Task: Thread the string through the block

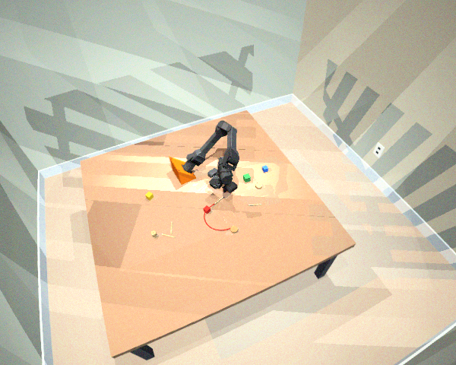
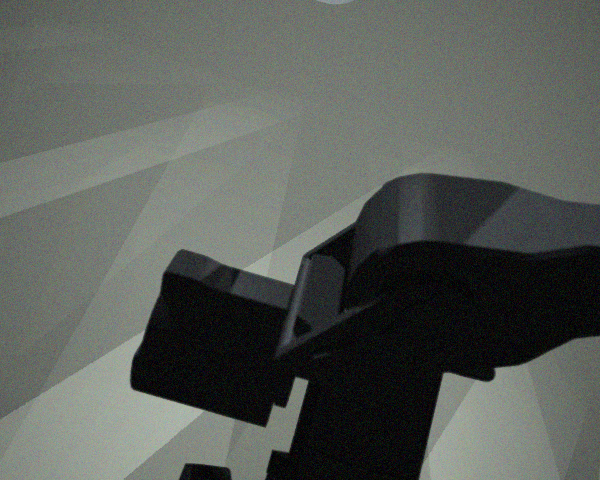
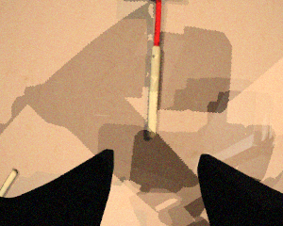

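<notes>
The pale stick on the string's end (image 1: 219,201) (image 3: 154,89) lies past the fingertips, with its near tip just ahead of the gap. My gripper (image 1: 223,190) (image 3: 157,161) is partly open and empty above the table. The red string (image 1: 220,230) (image 3: 158,24) curves from the round wooden button (image 1: 234,229) to a small red block (image 1: 207,209), and a short red length shows between that block and the stick. The block's hole is too small to see. The string seems to pass through it.
Loose sticks (image 1: 254,204) (image 1: 171,226) (image 3: 8,183) lie about. A small wooden piece (image 1: 153,233), a round disc (image 1: 258,185), a yellow cube (image 1: 149,195), a green cube (image 1: 246,178) and a blue cube (image 1: 264,169) are on the table. An orange wedge (image 1: 178,172) stands beside the arm.
</notes>
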Controlling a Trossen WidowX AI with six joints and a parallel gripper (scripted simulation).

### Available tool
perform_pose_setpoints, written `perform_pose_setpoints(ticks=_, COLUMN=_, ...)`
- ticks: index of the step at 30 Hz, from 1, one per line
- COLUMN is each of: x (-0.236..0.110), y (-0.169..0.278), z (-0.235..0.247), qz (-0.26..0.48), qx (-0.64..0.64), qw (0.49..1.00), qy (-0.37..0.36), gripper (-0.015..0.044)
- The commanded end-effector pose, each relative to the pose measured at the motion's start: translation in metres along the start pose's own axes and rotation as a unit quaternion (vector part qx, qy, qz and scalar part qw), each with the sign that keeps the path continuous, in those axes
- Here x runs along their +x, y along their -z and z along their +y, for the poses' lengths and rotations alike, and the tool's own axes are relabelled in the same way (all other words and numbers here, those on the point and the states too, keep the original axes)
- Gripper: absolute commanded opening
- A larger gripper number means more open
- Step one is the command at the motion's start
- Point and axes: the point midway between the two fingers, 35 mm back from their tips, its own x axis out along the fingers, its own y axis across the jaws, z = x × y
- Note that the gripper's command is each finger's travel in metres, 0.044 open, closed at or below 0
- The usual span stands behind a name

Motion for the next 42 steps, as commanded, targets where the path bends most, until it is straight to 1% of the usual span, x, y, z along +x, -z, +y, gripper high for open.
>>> perform_pose_setpoints(ticks=1, x=0.000, y=0.000, z=0.000, qz=0.000, qx=0.000, qw=1.000, qy=0.000, gripper=0.0263)
perform_pose_setpoints(ticks=6, x=-0.002, y=0.000, z=0.000, qz=0.000, qx=0.000, qw=1.000, qy=0.000, gripper=0.0394)
perform_pose_setpoints(ticks=8, x=-0.020, y=-0.002, z=0.000, qz=0.000, qx=0.000, qw=1.000, qy=0.001, gripper=0.0440)
perform_pose_setpoints(ticks=10, x=-0.029, y=-0.003, z=0.000, qz=0.000, qx=0.000, qw=1.000, qy=0.001, gripper=0.0440)
perform_pose_setpoints(ticks=17, x=-0.025, y=-0.003, z=0.000, qz=0.002, qx=0.003, qw=1.000, qy=-0.002, gripper=0.0440)
perform_pose_setpoints(ticks=42, x=-0.025, y=-0.003, z=0.000, qz=0.002, qx=0.003, qw=1.000, qy=-0.002, gripper=0.0440)
